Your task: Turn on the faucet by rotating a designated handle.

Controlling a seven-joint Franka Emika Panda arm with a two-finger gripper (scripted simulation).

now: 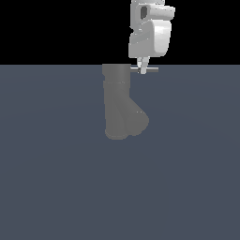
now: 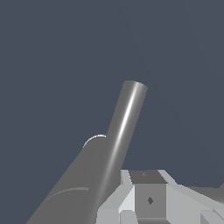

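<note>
White fingers [image 1: 143,67] upright over handle [image 1: 151,70]

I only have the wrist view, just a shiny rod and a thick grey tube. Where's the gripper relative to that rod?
Observer: In the exterior view the gripper hangs straight down from above, with its fingertips at the handle, partway along the rod.
Operator: Which way does the rod stick out?
Observer: It sticks out sideways from the top section of the upright faucet, toward the exterior view's right.
Operator: And where's the spout?
Observer: The spout branches off lower on the body, angled down toward the exterior view's right, well below the gripper.
</note>
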